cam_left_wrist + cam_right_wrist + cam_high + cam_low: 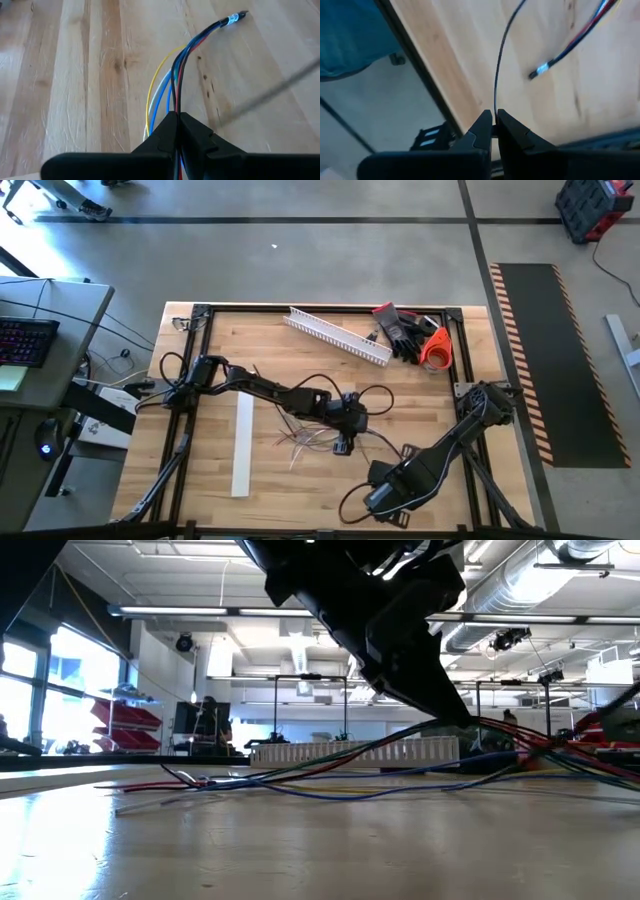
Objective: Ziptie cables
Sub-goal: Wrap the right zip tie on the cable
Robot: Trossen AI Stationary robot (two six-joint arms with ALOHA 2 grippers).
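The cables are a bunch of black, red, blue, yellow and white wires lying mid-table, with their loose ends fanned out on the wood. My left gripper is shut on part of the bunch. Beyond it, the end of the bunch, bound with a shiny band, lies on the table. My right gripper, near the table's near right part, is shut on a thin dark strand. The banded end shows just ahead of it. My left gripper pinches only part of the bunch between its two fingers, partway along, a short way back from the banded end. The wires curve off to the right beyond the fingertips. In the low view the bunch rises off the table at the hold and sags to the wood on both sides. My right gripper pinches one thin dark strand between its fingers, at the fingertips. The strand runs forward from the tips in a gentle curve over the wood. I cannot tell whether it is one of the cables or something else.
A white slotted channel lies slantwise near the far edge, with black gloves and an orange roll beside it. A flat white strip lies left of the cables. Black frame rails border the table. A desk with a keyboard stands to the left.
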